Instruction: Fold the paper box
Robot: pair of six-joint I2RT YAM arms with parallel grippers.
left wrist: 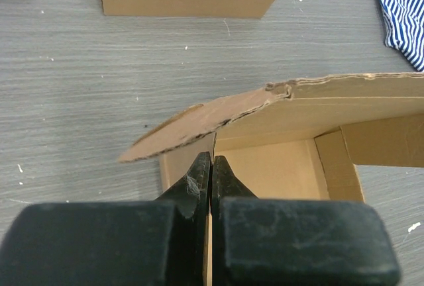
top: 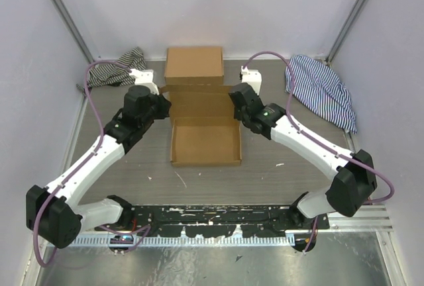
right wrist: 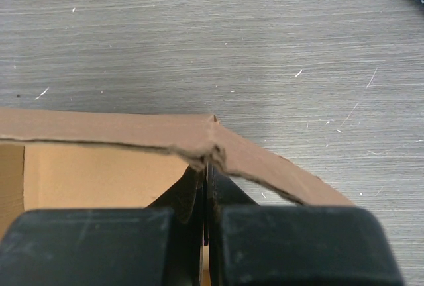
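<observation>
The paper box point(top: 205, 147) sits in the middle of the top view, on the grey bench point(top: 278, 180). Its shallow tray is open towards the camera and its lid panel is raised along the far side. The left arm point(top: 93, 160) reaches in from the lower left and the right arm point(top: 311, 143) from the lower right. They meet the box at the two far corners of the tray, one on each side of the lid.

In the left wrist view, the left jaws are pinched almost fully together, with a thin upright edge of cardboard caught between the black fingers point(left wrist: 199, 180). Above them the lid's side flap curves out to the left, its torn-looking edge pointing at the bare bench. In the right wrist view, the right jaws are closed just as tightly on a sliver of the box's wall, fingers point(right wrist: 228, 190) under the creased corner where the lid's flap bends away to the lower right.

Beyond the lid, at the upper middle of the top view, a ready-formed cardboard box point(top: 193, 65) lies apart from it. A striped cloth point(top: 321, 91) is bunched at the upper right, and another striped cloth point(top: 122, 67) lies at the upper left.
</observation>
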